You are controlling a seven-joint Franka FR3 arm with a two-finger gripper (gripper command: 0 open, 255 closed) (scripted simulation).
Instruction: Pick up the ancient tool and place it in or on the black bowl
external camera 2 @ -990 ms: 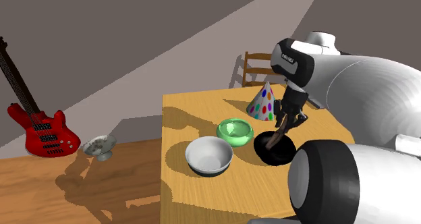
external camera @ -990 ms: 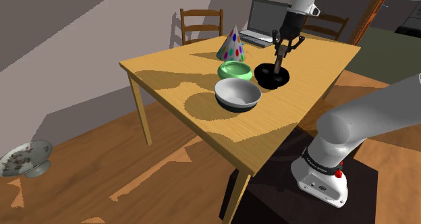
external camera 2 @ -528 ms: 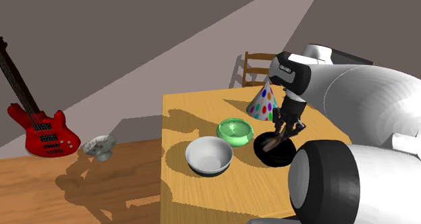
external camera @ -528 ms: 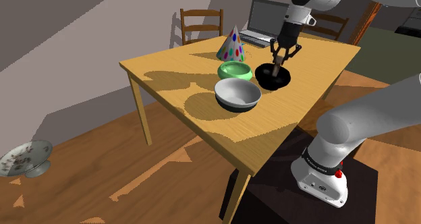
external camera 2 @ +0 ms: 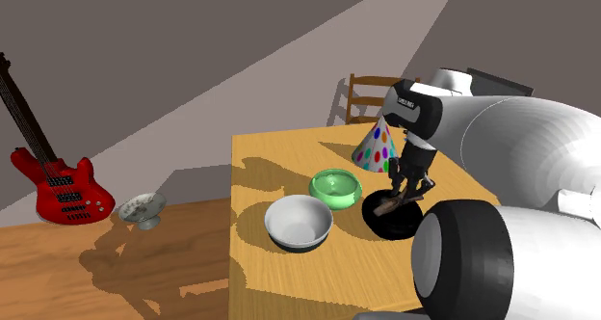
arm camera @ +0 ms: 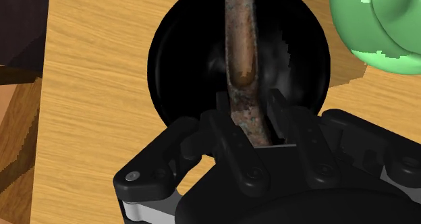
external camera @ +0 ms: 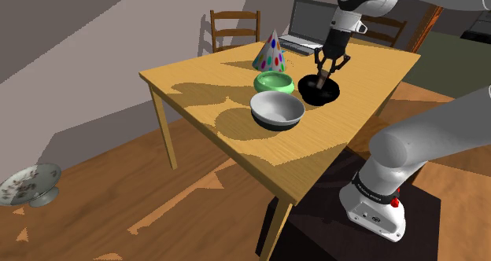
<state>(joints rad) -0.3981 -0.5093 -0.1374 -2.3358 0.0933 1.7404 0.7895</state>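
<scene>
My hand [external camera: 323,75] hangs low over the black bowl [external camera: 319,94] on the desk [external camera: 228,106], clasping the brown tool [external camera: 320,83]. A green bowl [external camera: 274,82] sits just beside it, a grey bowl [external camera: 277,108] nearer the stand, and a spotted cone [external camera: 269,53] behind.

A: Table [external camera: 228,118], middle?
B: Green bowl [external camera: 274,82]; white bowl [external camera: 277,108] just beside it, nearer the front edge.
A: Far edge?
B: Spotted cone [external camera: 270,53], laptop [external camera: 303,23].
A: Floor?
B: Patterned bowl [external camera: 31,182], red guitar [external camera 2: 53,188].

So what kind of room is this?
Probably a dining or living room in a house: there's a wooden table with a chair behind it, a laptop on the table, and a red guitar standing nearby.
</scene>
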